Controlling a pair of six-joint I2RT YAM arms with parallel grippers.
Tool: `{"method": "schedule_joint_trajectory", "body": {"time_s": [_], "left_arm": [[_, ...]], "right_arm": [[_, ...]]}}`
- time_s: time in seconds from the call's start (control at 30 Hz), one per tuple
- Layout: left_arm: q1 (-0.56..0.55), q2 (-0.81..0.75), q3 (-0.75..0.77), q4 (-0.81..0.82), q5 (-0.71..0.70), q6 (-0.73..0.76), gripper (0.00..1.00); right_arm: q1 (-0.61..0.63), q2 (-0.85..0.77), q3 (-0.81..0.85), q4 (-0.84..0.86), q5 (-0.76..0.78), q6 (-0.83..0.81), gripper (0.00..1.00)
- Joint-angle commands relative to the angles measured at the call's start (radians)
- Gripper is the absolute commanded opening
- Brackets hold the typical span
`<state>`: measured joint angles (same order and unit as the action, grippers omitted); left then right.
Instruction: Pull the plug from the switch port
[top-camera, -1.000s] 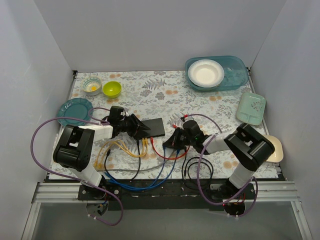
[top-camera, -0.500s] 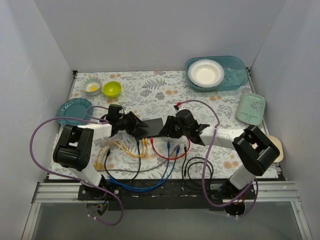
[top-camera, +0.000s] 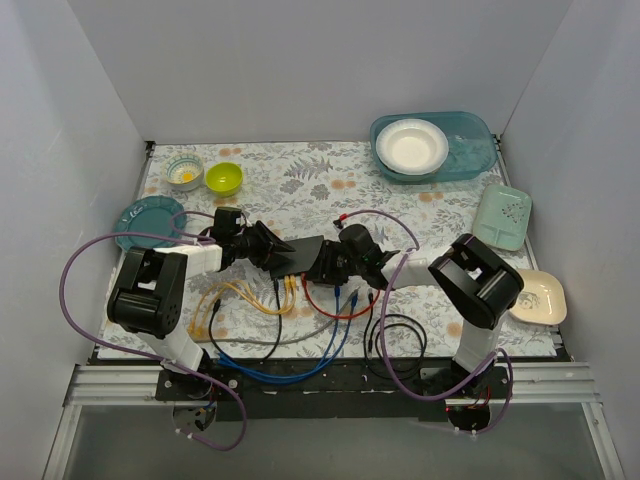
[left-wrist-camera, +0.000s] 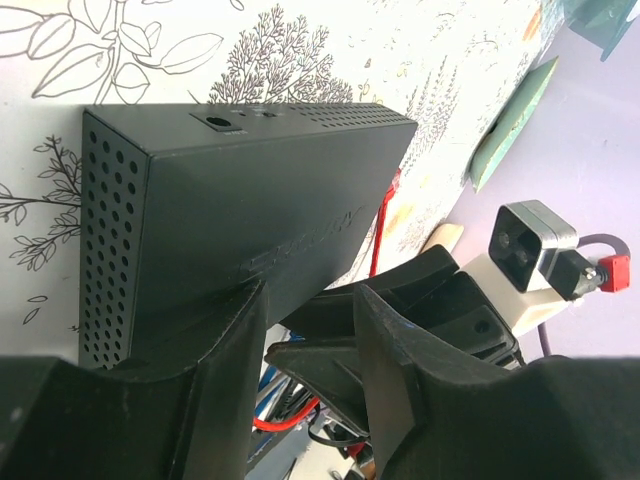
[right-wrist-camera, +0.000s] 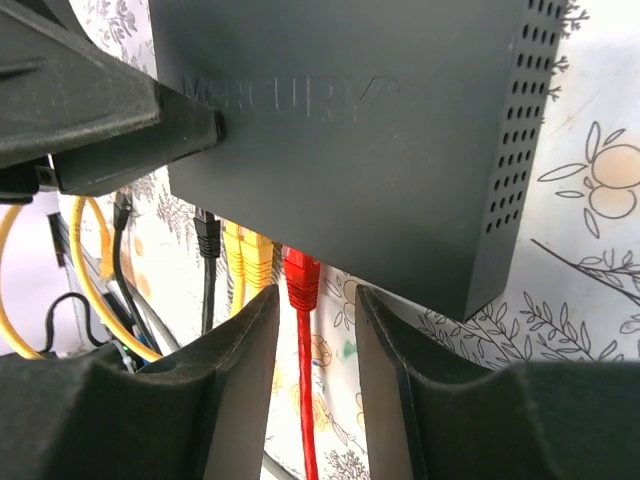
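The switch (top-camera: 303, 250) is a flat black box on the floral mat. It also shows in the left wrist view (left-wrist-camera: 250, 200) and the right wrist view (right-wrist-camera: 350, 120). Along its near edge sit a red plug (right-wrist-camera: 301, 280), two yellow plugs (right-wrist-camera: 250, 255) and a black plug (right-wrist-camera: 207, 235). My right gripper (right-wrist-camera: 315, 300) is open, and its fingers straddle the red plug without touching it. My left gripper (left-wrist-camera: 310, 300) is open at the switch's left end. One of its fingertips (right-wrist-camera: 150, 130) rests on the switch's top.
Yellow (top-camera: 235, 295), blue (top-camera: 290, 370) and black (top-camera: 395, 340) cables loop over the front of the mat. A teal bin with a white bowl (top-camera: 432, 145) stands back right, two small bowls (top-camera: 223, 177) back left, a teal plate (top-camera: 150, 220) left, and a mint tray (top-camera: 503, 215) right.
My right gripper has moved left from the loose cables to the switch's socket edge and now straddles the red plug. The left gripper has stayed at the switch.
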<state>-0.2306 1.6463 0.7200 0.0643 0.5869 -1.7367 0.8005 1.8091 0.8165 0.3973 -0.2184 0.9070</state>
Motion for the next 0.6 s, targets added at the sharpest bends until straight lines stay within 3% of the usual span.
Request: {"method": "schedule_joint_trajectory", "body": {"time_s": [0.0,0.57], "left_arm": [[0.008,0.013,-0.005,-0.011,-0.002,0.005,0.40],[0.008,-0.011,-0.031,-0.026,-0.010,0.014,0.39]], "right_arm": [[0.002,0.024,0.001,0.054,-0.022,0.041,0.44],[-0.021,0.139,-0.017,0.264,0.047,0.322,0.42]]}}
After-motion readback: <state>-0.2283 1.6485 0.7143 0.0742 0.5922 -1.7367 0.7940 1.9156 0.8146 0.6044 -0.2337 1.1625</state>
